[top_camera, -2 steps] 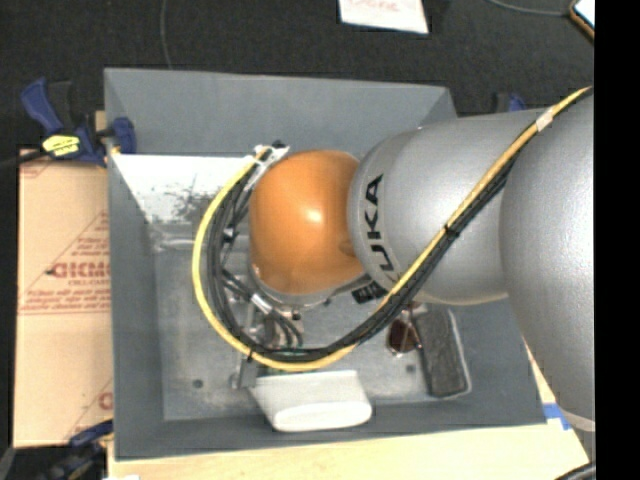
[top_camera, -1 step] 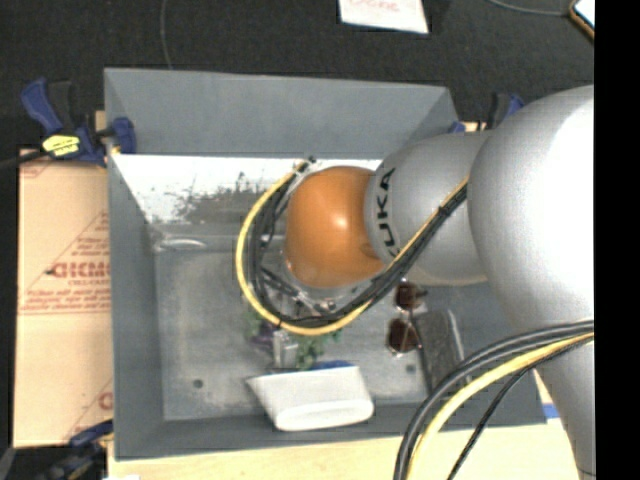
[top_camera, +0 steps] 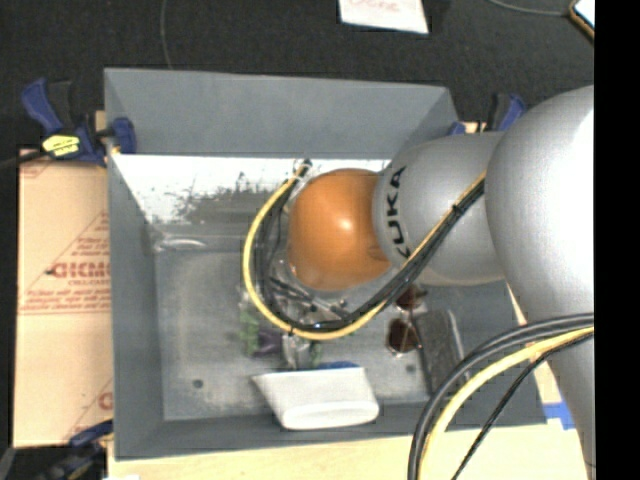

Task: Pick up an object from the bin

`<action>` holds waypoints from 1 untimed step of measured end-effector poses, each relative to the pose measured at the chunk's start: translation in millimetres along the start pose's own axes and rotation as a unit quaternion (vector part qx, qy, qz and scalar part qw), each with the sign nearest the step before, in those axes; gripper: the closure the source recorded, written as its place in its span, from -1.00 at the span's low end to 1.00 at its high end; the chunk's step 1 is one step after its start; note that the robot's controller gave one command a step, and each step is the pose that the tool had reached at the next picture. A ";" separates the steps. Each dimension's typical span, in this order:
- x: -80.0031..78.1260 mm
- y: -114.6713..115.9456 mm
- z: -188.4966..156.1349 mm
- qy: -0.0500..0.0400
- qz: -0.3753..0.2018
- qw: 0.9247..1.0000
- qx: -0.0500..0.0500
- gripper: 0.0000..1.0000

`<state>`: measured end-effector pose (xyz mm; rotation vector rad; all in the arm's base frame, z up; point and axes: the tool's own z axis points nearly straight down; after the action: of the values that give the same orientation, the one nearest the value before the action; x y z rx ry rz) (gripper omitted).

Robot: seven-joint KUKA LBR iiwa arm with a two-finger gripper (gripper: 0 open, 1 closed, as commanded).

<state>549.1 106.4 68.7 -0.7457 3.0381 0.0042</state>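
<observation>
Green-and-purple object (top_camera: 254,334) mid-floor of grey bin (top_camera: 135,298), just beside pincer (top_camera: 297,348), grip impossible to tell. "KUKA" lettered on arm (top_camera: 440,230). White flat piece (top_camera: 318,398) against near wall; bare floor leftward.

The bin (top_camera: 135,298) is plain grey metal, its back wall flecked with dark speckles (top_camera: 190,200) and its floor dulled with pale scuffing. The arm (top_camera: 540,188) is smooth silver-grey with black lettering (top_camera: 392,213). Its wrist cover (top_camera: 335,228) is glossy orange. A yellow cable (top_camera: 262,223) loops round the cover beside black cables (top_camera: 262,278). On the bin floor lie a white tray (top_camera: 318,396), a green piece (top_camera: 248,333), a purple piece (top_camera: 268,343), a dark reddish-brown thing (top_camera: 403,335) and a dark grey slab (top_camera: 440,348).
</observation>
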 end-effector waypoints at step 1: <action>10.0 -20.5 -2.1 0.001 -0.144 0.990 -0.001 -1.00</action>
<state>549.7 83.6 70.7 -1.1774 2.9012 0.0025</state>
